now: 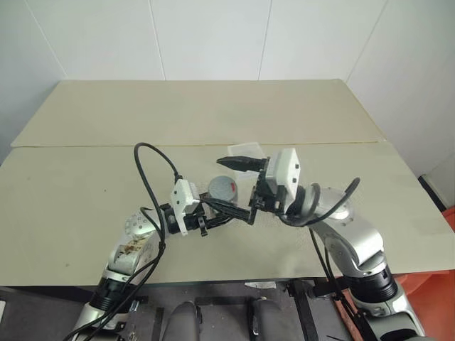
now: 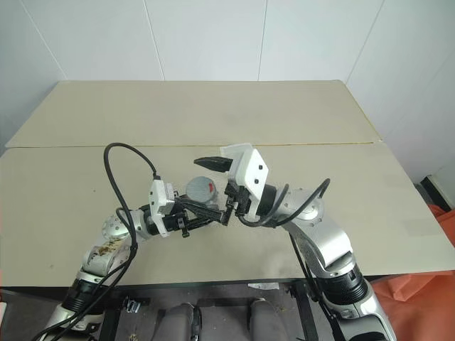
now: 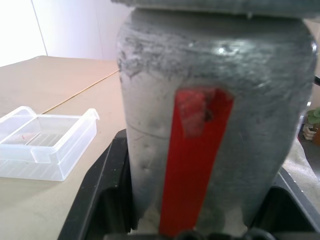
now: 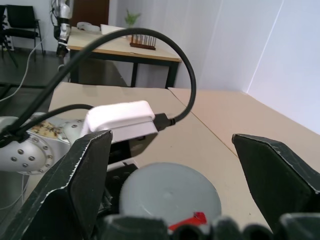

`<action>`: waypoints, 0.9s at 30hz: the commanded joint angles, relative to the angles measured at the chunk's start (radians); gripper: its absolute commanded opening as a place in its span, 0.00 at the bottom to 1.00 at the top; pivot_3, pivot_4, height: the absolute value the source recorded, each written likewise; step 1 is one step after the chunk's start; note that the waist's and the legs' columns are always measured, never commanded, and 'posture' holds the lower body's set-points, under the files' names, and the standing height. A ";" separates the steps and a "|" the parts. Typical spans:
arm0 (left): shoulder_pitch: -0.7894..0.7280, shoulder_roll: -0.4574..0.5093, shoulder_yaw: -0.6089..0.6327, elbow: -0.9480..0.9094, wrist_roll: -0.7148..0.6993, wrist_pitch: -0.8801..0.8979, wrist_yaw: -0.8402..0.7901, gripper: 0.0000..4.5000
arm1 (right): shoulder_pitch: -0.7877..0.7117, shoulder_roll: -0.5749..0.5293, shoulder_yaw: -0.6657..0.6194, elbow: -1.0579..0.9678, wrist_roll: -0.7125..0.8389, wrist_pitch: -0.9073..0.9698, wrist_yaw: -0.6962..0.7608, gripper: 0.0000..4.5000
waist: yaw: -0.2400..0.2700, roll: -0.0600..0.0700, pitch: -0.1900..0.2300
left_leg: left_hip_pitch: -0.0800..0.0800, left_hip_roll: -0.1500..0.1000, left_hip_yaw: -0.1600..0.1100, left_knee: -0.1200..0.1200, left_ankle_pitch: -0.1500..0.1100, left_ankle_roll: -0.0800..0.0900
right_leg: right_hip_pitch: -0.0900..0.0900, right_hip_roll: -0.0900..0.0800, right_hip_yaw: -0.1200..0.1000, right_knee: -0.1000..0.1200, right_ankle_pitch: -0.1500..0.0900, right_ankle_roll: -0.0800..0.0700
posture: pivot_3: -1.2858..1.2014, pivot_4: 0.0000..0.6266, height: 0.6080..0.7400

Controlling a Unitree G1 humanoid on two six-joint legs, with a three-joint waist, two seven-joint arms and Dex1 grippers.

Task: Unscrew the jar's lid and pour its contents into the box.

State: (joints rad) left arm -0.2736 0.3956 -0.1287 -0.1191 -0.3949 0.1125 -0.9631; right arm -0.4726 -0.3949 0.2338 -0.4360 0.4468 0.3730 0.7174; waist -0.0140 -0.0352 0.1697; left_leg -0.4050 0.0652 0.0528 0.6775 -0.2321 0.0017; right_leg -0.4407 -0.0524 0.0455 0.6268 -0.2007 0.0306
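- Jar (image 3: 210, 125): held above the table in the left gripper (image 1: 217, 207), clamped between its two black fingers. In the left wrist view the wall looks grey and cloudy, with a red strip down the side. Contents not visible through it.
- Lid (image 4: 170, 196): grey screw cap, still seated on the jar, small red mark near its edge. Faces up towards the head camera (image 1: 222, 189).
- Right gripper (image 1: 245, 186): jaws spread wide, nothing between them. One finger (image 4: 75, 185) stands to one side of the lid, the other (image 4: 280, 180) to the other side; neither touches the cap yet.
- Step in hand, as I judge it: bringing the open right claw onto the lid to begin unscrewing. Pouring is not yet possible.
- To do it well: centre the cap between the two fingers before closing, so the pads bite the rim evenly and not the jar's shoulder. Line the wrist up with the jar's axis so the turn is pure twist. The left grip must hold hard against the turn, or the jar will spin with the cap.
- Risk: the left wrist cable (image 4: 150, 40) loops close by and could snag on the twist.
- Box (image 3: 45, 142): clear shallow plastic box, resting on the beige table (image 1: 85, 192), open side up, beyond the two grippers.
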 commanded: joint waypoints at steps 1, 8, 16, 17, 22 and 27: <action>0.006 0.007 0.025 -0.045 -0.024 -0.002 0.000 0.50 | -0.003 0.012 -0.010 -0.014 -0.001 -0.008 0.001 0.99 | 0.000 0.000 0.000 | 0.000 0.000 0.000 0.000 0.000 0.000 | 0.000 0.000 0.000 0.000 0.000 0.000 | 0.52 0.24 1.00; 0.007 0.008 0.036 -0.045 -0.034 0.001 -0.003 0.50 | 0.016 0.005 -0.014 -0.009 -0.036 -0.022 0.019 0.99 | 0.000 0.000 0.000 | 0.000 0.000 0.000 0.000 0.000 0.000 | 0.000 0.000 0.000 0.000 0.000 0.000 | 0.52 0.24 1.00; -0.002 0.009 0.047 -0.012 -0.042 -0.013 -0.023 0.50 | 0.031 -0.028 -0.069 0.003 -0.037 -0.033 0.035 0.99 | 0.000 0.000 0.000 | 0.000 0.000 0.000 0.000 0.000 0.000 | 0.000 0.000 0.000 0.000 0.000 0.000 | 0.52 0.24 1.00; -0.003 0.010 0.048 -0.008 -0.042 -0.014 -0.025 0.50 | 0.033 -0.033 -0.077 0.003 -0.034 -0.032 0.036 0.99 | 0.000 0.000 0.000 | 0.000 0.000 0.000 0.000 0.000 0.000 | 0.000 0.000 0.000 0.000 0.000 0.000 | 0.52 0.24 1.00; -0.006 0.012 0.055 0.010 -0.041 -0.024 -0.035 0.50 | 0.060 -0.068 -0.117 0.002 -0.031 -0.039 0.050 0.99 | 0.000 0.000 0.000 | 0.000 0.000 0.000 0.000 0.000 0.000 | 0.000 0.000 0.000 0.000 0.000 0.000 | 0.52 0.24 1.00; -0.008 0.011 0.061 0.019 -0.038 -0.029 -0.042 0.50 | 0.078 -0.099 -0.155 0.018 -0.032 -0.051 0.060 0.99 | 0.000 0.000 0.000 | 0.000 0.000 0.000 0.000 0.000 0.000 | 0.000 0.000 0.000 0.000 0.000 0.000 | 0.52 0.24 1.00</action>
State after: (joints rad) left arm -0.2687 0.4064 -0.0798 -0.0862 -0.4211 0.1077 -0.9971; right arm -0.3989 -0.4874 0.1120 -0.4012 0.4139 0.3563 0.7734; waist -0.0138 -0.0352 0.1698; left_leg -0.4049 0.0651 0.0527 0.6774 -0.2321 0.0017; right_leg -0.4406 -0.0524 0.0454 0.6267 -0.2010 0.0309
